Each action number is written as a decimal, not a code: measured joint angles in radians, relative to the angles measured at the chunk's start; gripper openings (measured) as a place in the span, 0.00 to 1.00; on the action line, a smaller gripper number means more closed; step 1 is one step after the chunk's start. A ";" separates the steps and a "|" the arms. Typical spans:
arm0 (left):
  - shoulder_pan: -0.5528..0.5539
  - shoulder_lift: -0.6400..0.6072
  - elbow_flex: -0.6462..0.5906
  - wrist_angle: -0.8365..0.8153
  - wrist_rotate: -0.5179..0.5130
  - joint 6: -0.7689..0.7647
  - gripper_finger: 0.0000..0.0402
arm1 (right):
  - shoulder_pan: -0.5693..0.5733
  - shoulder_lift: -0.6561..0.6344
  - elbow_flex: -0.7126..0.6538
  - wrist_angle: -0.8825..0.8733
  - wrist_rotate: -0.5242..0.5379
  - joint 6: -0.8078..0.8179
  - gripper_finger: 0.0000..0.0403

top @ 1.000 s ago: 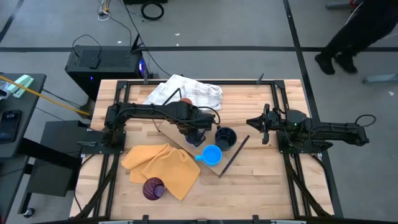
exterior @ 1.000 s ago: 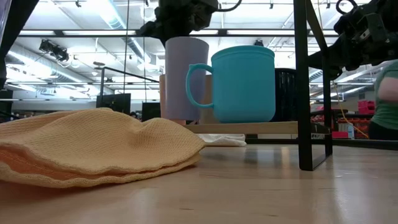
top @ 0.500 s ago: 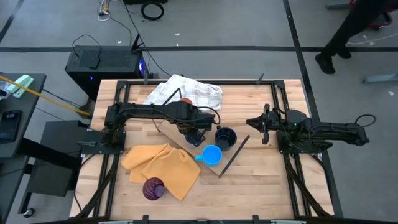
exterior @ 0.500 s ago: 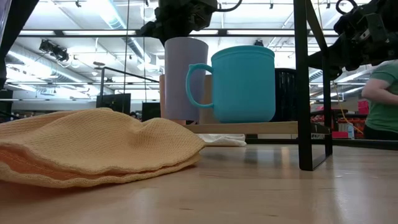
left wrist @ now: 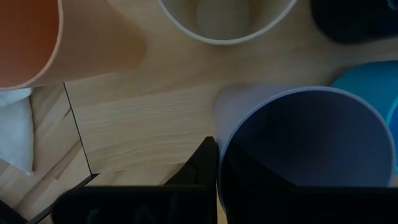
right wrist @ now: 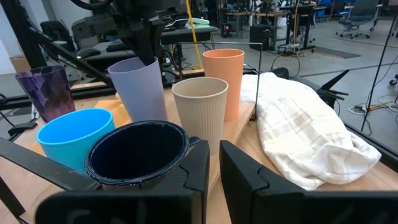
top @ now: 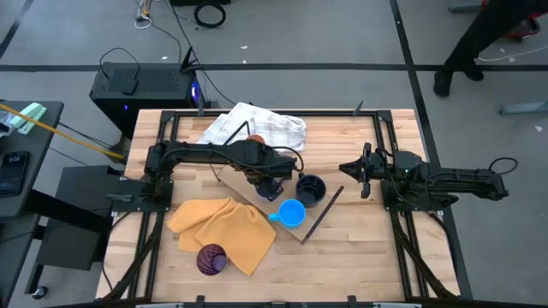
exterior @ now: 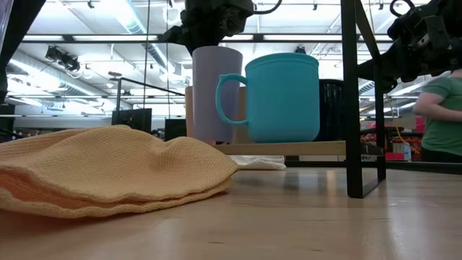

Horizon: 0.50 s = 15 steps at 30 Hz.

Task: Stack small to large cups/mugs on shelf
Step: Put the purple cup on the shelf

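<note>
My left gripper [top: 272, 183] is over the light-wood shelf [exterior: 289, 148] and is shut on the pale lavender cup [exterior: 215, 90], which stands upright among the other cups. Around it on the shelf stand the orange cup [right wrist: 222, 78], the tan cup [right wrist: 200, 106], the dark navy mug [right wrist: 137, 152] and the bright blue mug [exterior: 281, 97]. The dark purple cup [top: 211, 258] stands at the yellow-orange cloth [top: 224, 227]. My right gripper [top: 353, 171] waits slightly open to the right of the shelf, touching nothing. My left gripper holds the lavender cup by its rim [left wrist: 219, 143], on the side away from the blue mug. One finger [left wrist: 205, 163] shows outside the wall; the other is hidden, seemingly inside the cup. The fingers come from above, pointing down. The cup is upright, its base at the shelf board.
A white checked cloth [top: 255, 127] lies bunched at the table's far side, behind the orange cup. The shelf's black wire leg [exterior: 354, 101] stands right of the mugs. A person [exterior: 442, 115] is in the room beyond the table.
</note>
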 joint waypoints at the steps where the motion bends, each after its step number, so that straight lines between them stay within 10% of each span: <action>1: 0.000 0.002 0.000 0.000 -0.001 0.000 0.02 | 0.000 0.000 0.000 0.000 0.000 0.000 0.11; 15: 0.000 0.014 0.000 0.006 -0.002 0.007 0.02 | 0.000 0.000 0.000 0.000 0.000 0.000 0.11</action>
